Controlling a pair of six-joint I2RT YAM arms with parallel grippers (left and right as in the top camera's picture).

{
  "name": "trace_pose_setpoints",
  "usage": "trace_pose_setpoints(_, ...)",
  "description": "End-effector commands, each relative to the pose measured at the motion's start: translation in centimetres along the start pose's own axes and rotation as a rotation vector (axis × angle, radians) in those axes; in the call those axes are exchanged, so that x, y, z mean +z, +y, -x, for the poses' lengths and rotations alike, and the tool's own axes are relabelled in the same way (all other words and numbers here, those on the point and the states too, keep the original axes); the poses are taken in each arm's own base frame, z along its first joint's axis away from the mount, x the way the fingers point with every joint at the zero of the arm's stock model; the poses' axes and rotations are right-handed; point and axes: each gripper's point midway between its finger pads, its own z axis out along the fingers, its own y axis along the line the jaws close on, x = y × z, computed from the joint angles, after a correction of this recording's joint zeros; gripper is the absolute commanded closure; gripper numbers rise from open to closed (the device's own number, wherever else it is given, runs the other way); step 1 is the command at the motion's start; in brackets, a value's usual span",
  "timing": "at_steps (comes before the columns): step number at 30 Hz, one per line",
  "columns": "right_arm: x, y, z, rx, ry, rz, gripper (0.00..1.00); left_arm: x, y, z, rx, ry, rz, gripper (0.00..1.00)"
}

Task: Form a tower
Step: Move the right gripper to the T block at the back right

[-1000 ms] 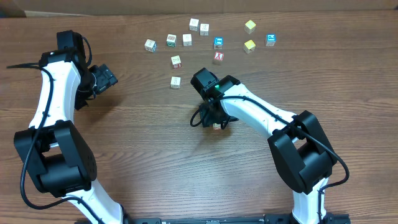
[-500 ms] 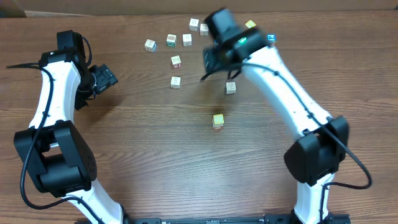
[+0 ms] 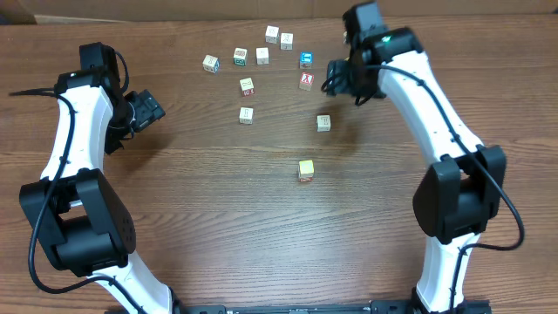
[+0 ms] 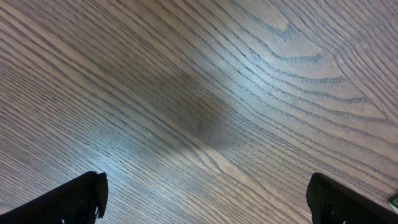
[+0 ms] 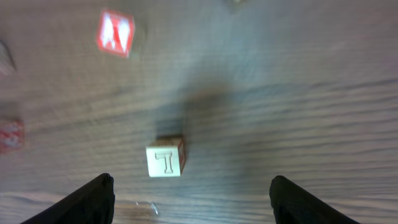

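Left arm (image 3: 65,131) and right arm (image 3: 427,100): white links, bulky black joints, thin black cables (image 3: 26,90), black end effector fingers (image 4: 81,199).

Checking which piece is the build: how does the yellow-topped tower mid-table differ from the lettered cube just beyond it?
The tower has a plain yellow top; the T cube has a pale top with a carved T. The tower shows a red-marked edge below its top, hinting at stacked blocks; the T cube sits single. Both are small wooden blocks, untouched.
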Motion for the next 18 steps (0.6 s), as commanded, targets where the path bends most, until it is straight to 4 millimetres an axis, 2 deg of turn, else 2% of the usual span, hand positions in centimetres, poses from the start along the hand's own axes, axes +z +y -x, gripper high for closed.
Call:
trace_pose_setpoints(1, 3.3, 1.5, -3.0, -0.044, 0.084, 0.014, 0.22, -0.1, -0.3, 0.3, 0.009, -0.008, -0.006, 0.0)
trace_pose_setpoints(7, 6.9, 2.3, -5.0, -0.071, 0.087, 0.022, 0.22, -0.1, -0.3, 0.3, 0.01, -0.008, -0.006, 0.0)
trace_pose_setpoints(12, 8.1, 2.6, -5.3, -0.078, 0.066, 0.031, 0.24, -0.1, -0.3, 0.3, 0.01, -0.008, -0.006, 0.0)
trace_pose_setpoints(16, 8.1, 2.5, -4.5, -0.077, 0.032, 0.024, 0.36, -0.1, -0.3, 0.3, 0.01, -0.008, -0.006, 0.0)
trace_pose_setpoints(17, 8.1, 2.6, -4.3, -0.076, 0.023, 0.027, 0.43, -0.1, -0.3, 0.3, 0.01, -0.008, -0.006, 0.0)
trace_pose_setpoints(18, 8.1, 2.7, -4.1, -0.076, 0.018, 0.029, 0.45, -0.1, -0.3, 0.3, 0.01, -0.008, -0.006, 0.0)
